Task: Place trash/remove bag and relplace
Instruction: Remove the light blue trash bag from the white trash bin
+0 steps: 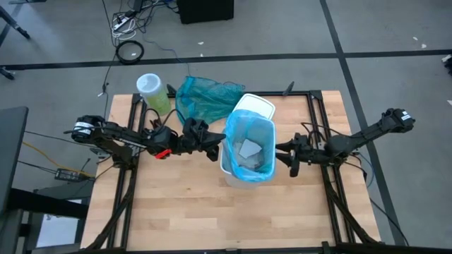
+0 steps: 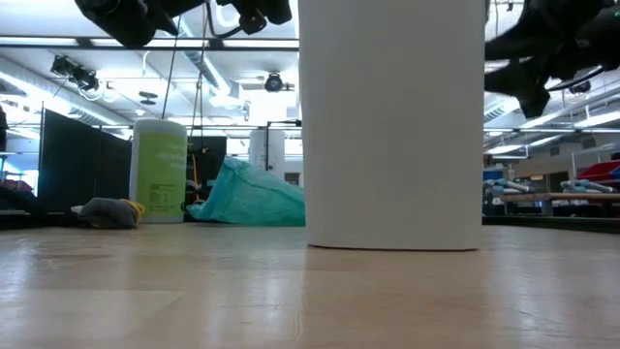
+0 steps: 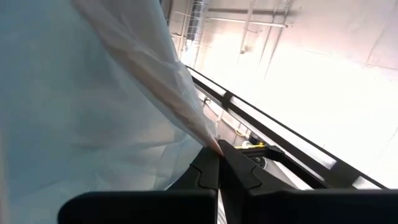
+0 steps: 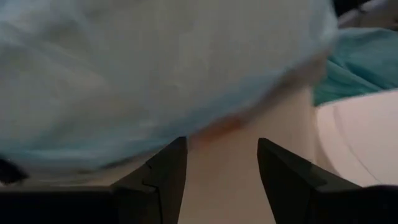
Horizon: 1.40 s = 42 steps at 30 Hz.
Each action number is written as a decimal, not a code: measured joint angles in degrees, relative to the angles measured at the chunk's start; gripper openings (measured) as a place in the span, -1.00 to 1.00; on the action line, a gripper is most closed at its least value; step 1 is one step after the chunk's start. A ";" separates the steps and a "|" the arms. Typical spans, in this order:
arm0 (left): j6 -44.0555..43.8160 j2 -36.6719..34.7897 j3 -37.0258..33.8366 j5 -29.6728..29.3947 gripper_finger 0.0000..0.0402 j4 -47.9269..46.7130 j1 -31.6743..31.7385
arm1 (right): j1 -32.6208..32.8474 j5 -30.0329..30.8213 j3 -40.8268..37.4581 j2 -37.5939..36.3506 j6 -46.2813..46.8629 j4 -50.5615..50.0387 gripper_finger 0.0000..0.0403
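Trash (image 1: 248, 150) in; bag (image 1: 248, 127) not out yet. Left gripper (image 3: 217, 152) pinching bag rim; right gripper (image 4: 221, 165) spread beside opposite rim.

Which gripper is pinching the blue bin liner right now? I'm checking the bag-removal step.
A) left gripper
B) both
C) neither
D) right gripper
A: the left gripper is shut on a fold of the bag, while the right gripper stands open by the bin.
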 joint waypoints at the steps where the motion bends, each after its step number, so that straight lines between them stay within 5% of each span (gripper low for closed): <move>1: -0.02 0.00 0.00 0.00 -0.96 -0.54 0.00 | 0.00 0.99 0.01 0.02 0.32 -1.01 -0.09; 10: -0.02 0.00 -0.02 -1.03 -0.96 -1.45 0.00 | -1.48 2.62 -0.04 1.17 4.29 -1.94 -0.08; 18: -0.02 0.00 -0.02 -2.94 -0.96 -2.77 0.03 | -1.44 0.84 -0.04 1.27 -2.80 4.99 -0.09; 30: 0.14 0.00 -0.04 -7.92 -0.96 -4.31 0.04 | -1.45 -14.99 0.02 0.82 -35.10 52.32 -0.08; 42: 3.82 0.02 7.88 -11.27 -0.96 -4.80 1.47 | -1.46 -12.48 0.36 -0.01 -38.42 49.16 -0.08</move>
